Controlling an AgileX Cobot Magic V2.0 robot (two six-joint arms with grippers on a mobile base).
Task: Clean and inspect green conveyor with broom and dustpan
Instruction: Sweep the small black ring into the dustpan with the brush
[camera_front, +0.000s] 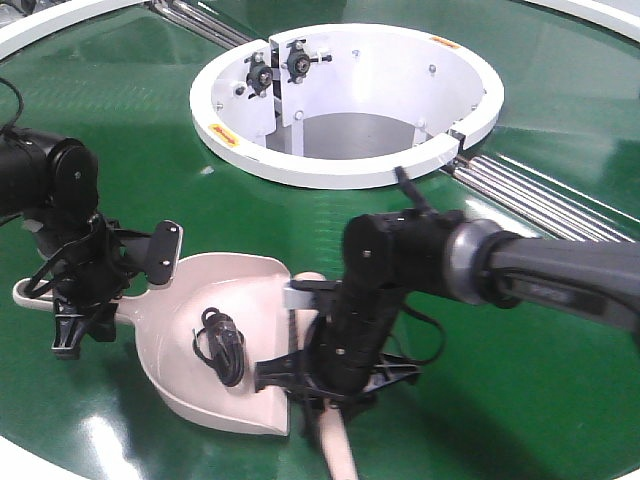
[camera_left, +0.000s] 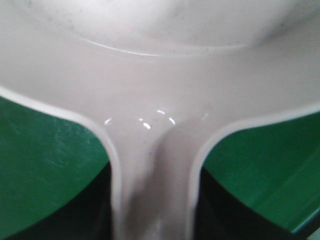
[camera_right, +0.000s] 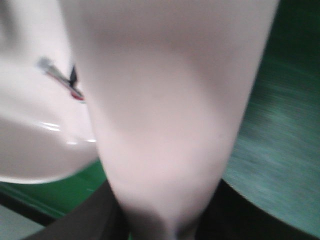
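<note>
Evidently, dustpan (camera_front: 235, 290) is clamped by left gripper (camera_front: 85, 300) — mouth held beside right gripper (camera_front: 325, 375), closed on broom (camera_front: 338, 450), to be swept into

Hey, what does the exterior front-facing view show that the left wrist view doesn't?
Only the front view shows the right gripper on the broom, a black cable in the scoop and the white ring opening. Only the left wrist view shows faint dark specks on the scoop near the handle joint. Both show the dustpan and green conveyor.
</note>
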